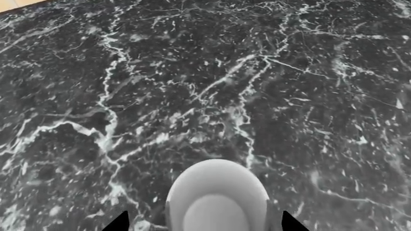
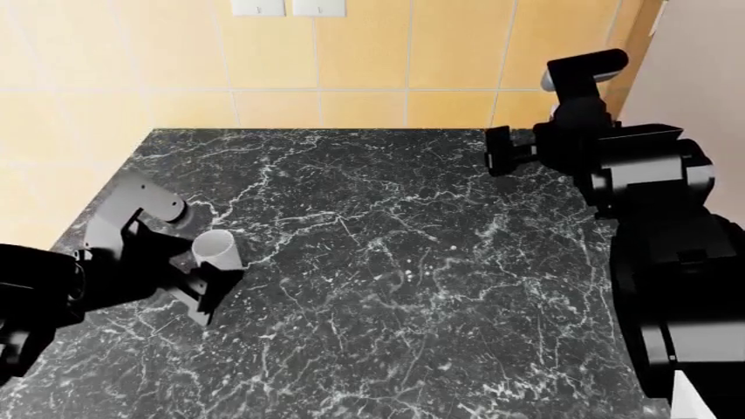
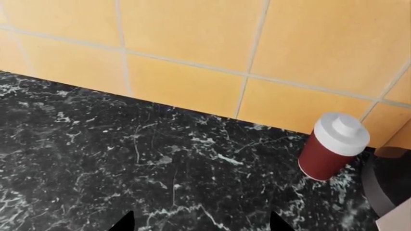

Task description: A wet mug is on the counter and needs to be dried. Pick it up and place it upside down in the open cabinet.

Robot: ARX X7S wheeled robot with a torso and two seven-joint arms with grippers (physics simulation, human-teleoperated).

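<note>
White mug [image 2: 216, 249], black white-veined marble counter [image 2: 385, 262], orange-yellow wall tiles [image 3: 192, 43], red-brown white-capped shaker [image 3: 332, 147]

The lower part of the mug [image 1: 217, 197] is cut off by the left wrist picture's edge, and its handle cannot be made out. In the head view, the mug's base is hidden behind the left end effector [image 2: 208, 281]. Only the tips of the right end effector [image 3: 200, 222] are seen, so its opening cannot be judged. A dark object [image 3: 385, 185] beside the shaker [image 3: 332, 153] is cut off.

The worktop [image 1: 205, 82] fills nearly the whole view, black marble threaded with white veins; a sliver of pale orange shows at one corner; the white mug [image 1: 217, 195] sits between the two dark fingertips [image 1: 119, 222] of the left end effector [image 1: 205, 222], its open mouth facing the camera.
</note>
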